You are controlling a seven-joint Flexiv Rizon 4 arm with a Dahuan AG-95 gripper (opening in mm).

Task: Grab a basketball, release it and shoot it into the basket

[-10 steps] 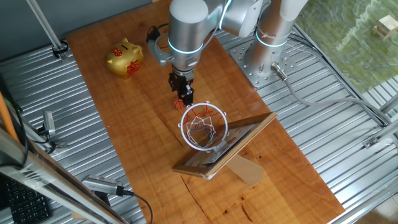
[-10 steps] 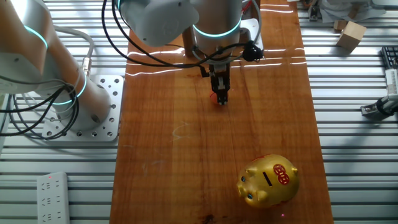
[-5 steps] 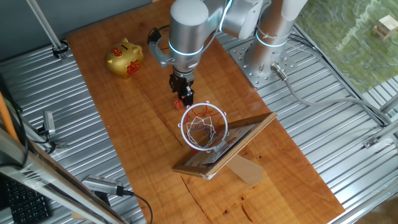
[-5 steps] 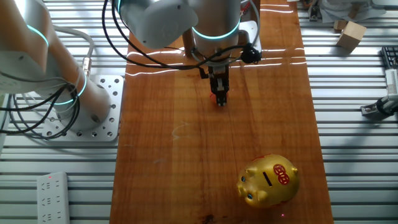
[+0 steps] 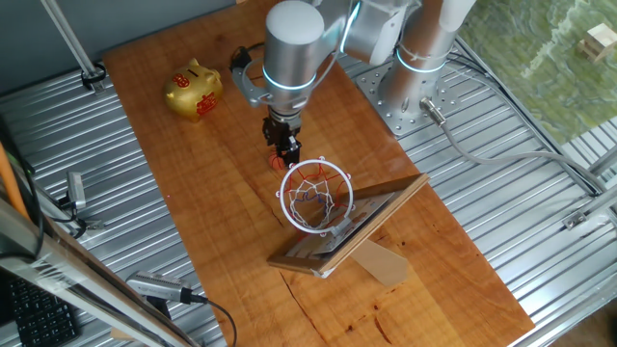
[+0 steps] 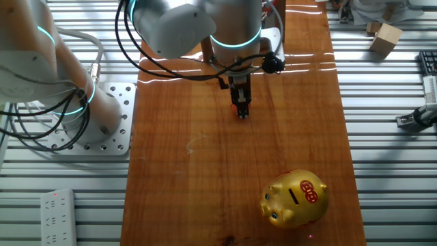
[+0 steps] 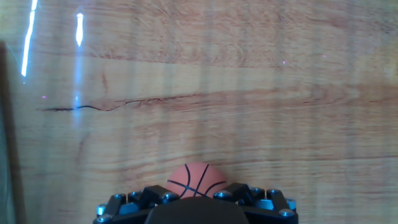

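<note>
Two fingers [image 7: 149,196] flanking basketball [image 7: 196,180], ball not yet gripped, above table [image 7: 249,93]

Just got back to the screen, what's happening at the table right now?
The arm's gripper is open over the little basketball on the wooden table, right beside the hoop. The ball sits between the fingers in the hand view, not yet grasped. The hoop's backboard leans on its cardboard prop, net empty. A gold piggy bank stands off toward the far corner, untouched.
</note>
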